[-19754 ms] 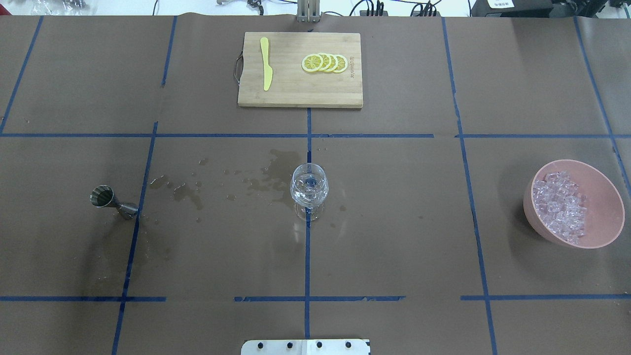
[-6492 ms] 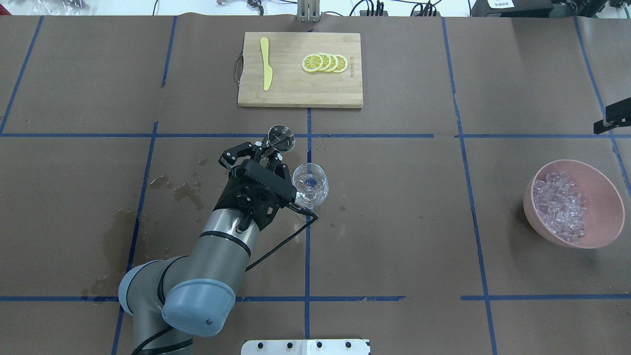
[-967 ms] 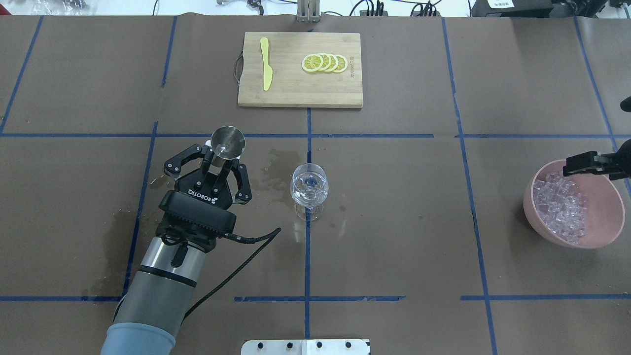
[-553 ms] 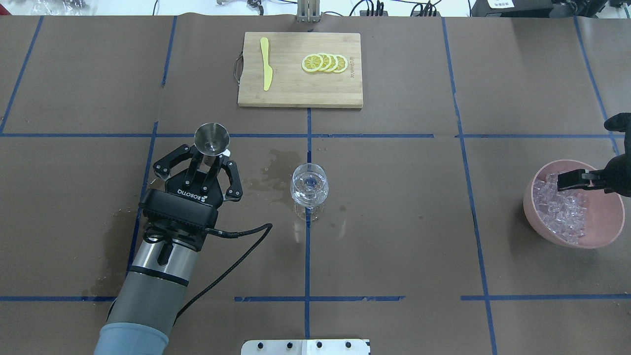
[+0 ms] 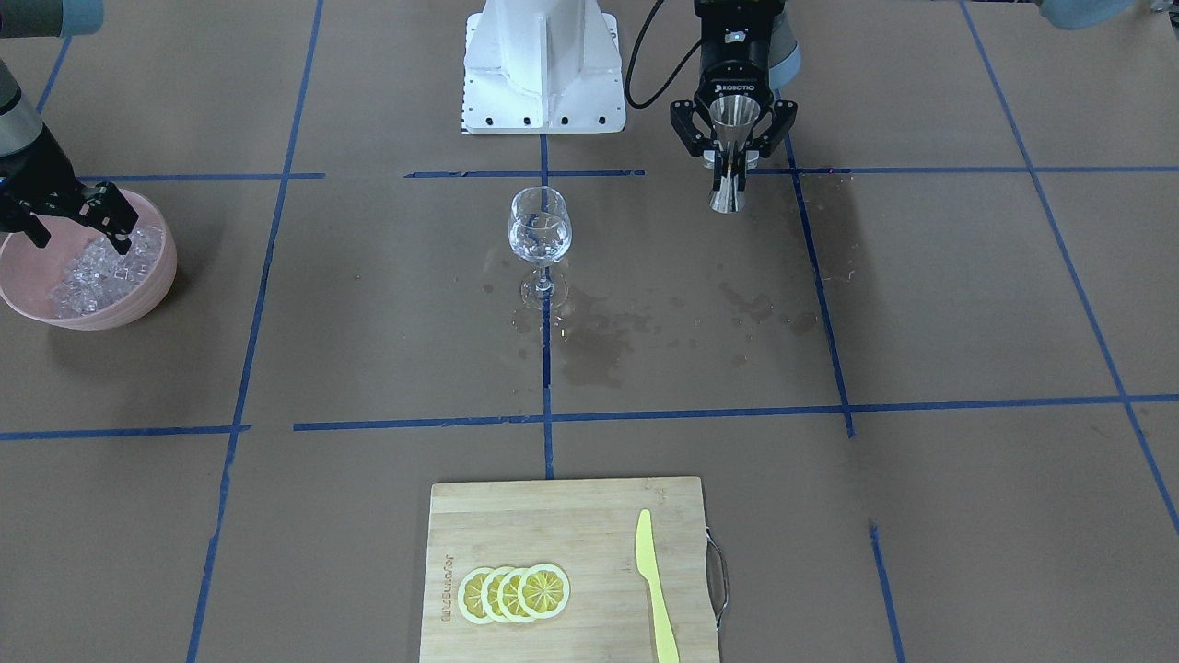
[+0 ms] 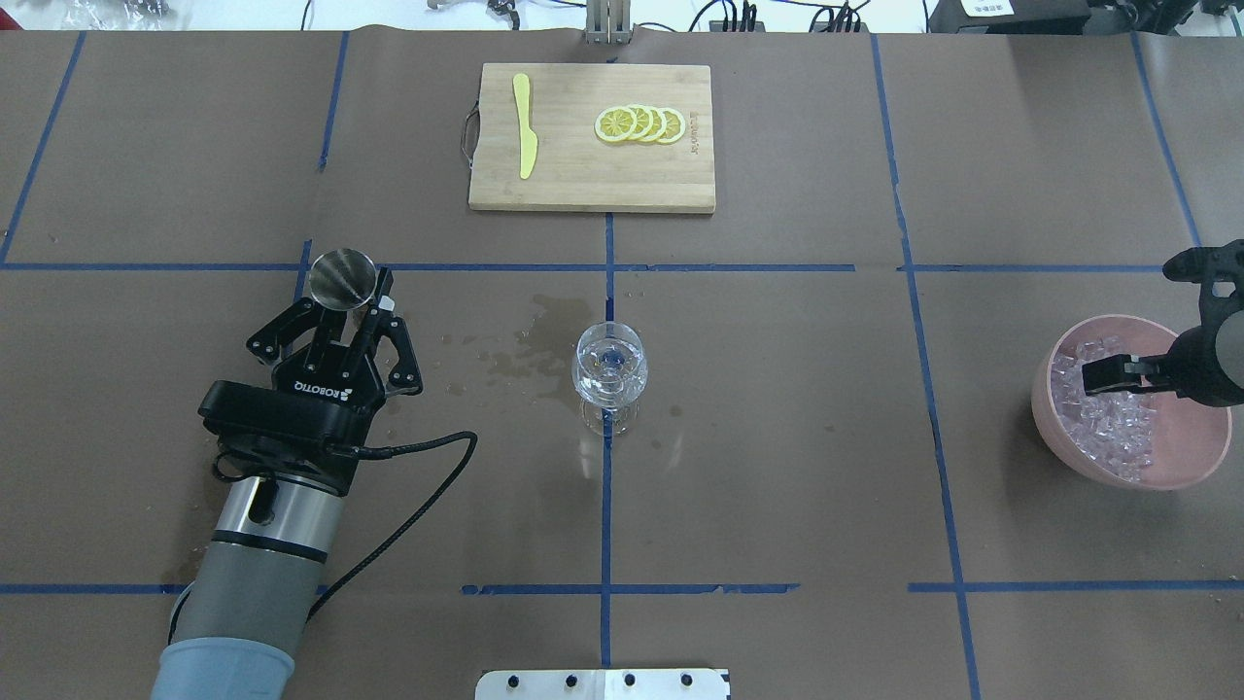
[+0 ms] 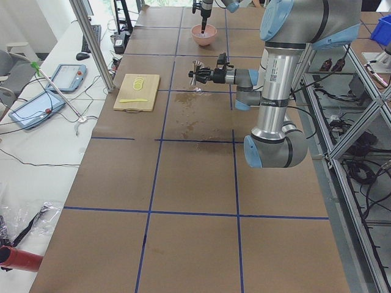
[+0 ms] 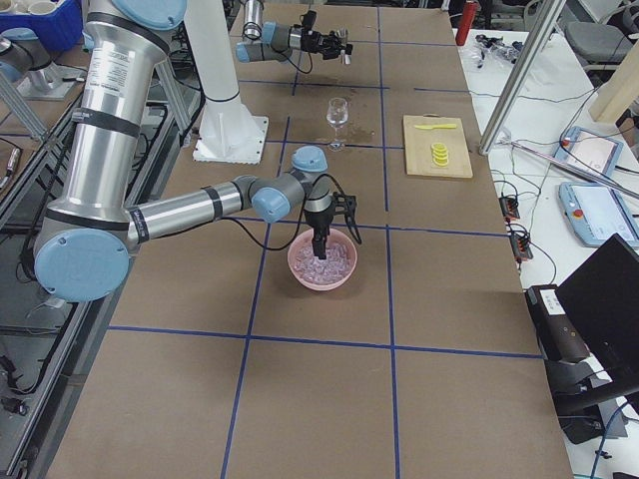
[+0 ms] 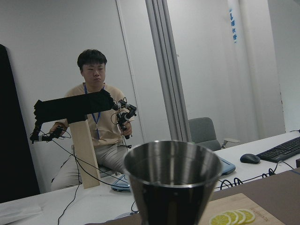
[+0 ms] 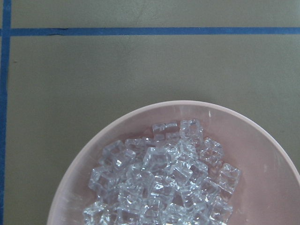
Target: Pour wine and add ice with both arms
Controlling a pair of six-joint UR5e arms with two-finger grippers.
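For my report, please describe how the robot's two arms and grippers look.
The left arm and right arm are silver-grey tubes with light blue joint caps. A black cable runs to the black left gripper, marked ROBOTIQ in white; the right gripper is black too.

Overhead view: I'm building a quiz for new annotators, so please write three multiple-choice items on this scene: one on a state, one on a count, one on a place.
1. The steel hourglass jigger is:
A standing free
B clamped in the left gripper
C lying on its side

2. How many yellow lemon slices show?
A two
B four
C six

3. The yellow plastic knife lies:
A in the left gripper
B under the lemon slices
C on the wooden cutting board

Answers:
1 B, the gripper pinches the jigger's waist.
2 B, four overlapping discs lie in a row.
3 C, it lies flat on the wood, apart from the slices.
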